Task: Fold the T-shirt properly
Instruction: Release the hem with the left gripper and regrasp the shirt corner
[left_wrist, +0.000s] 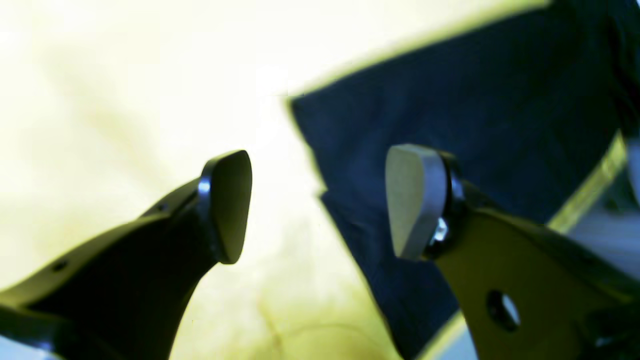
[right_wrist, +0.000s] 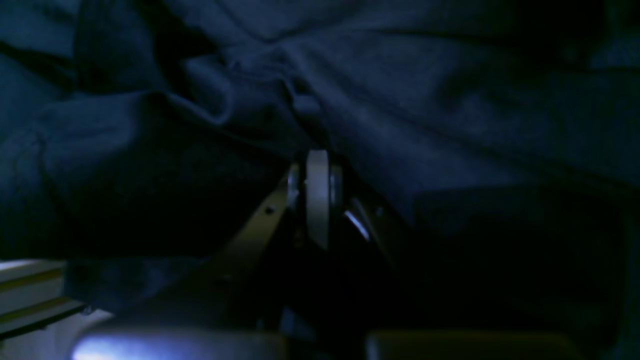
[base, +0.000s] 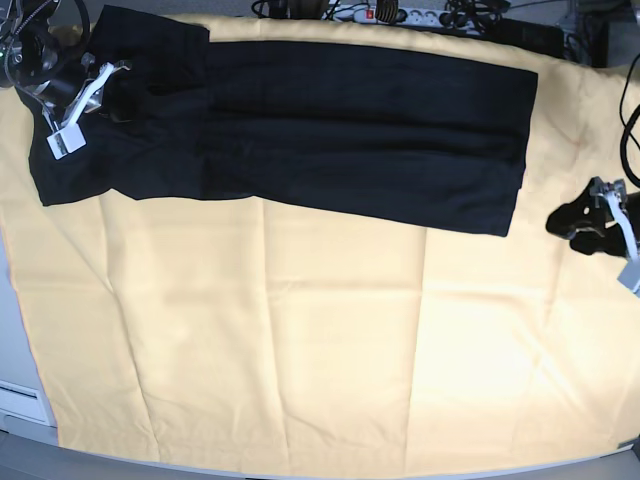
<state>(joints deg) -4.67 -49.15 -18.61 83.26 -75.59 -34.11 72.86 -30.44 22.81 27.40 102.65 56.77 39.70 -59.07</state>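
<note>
The T-shirt (base: 300, 140) lies flat on the pale yellow cloth (base: 300, 350) that covers the tabletop, along the far edge of it. It appears already folded lengthwise into a long dark band, so its long axis runs across the base view from left to right. The collar end seems to lie at the left, where a sleeve spreads wider, and the hem end at the right; the black fabric hides detail, so that reading is tentative.

The right claw (right_wrist: 317, 200) sits at the collar end with its pads pressed together. The right wrist view shows bunched dark fabric crowding right up to the tips, so it is probably pinching a fold of the shirt, though the dim picture does not show cloth between the pads. A grip there would suit lifting that end and carrying it over toward the hem.

The left claw (left_wrist: 320, 205) is spread wide and holds nothing. It hangs over the yellow cloth just beside the hem corner, apart from the shirt, likely placed to take that end when needed.
</note>
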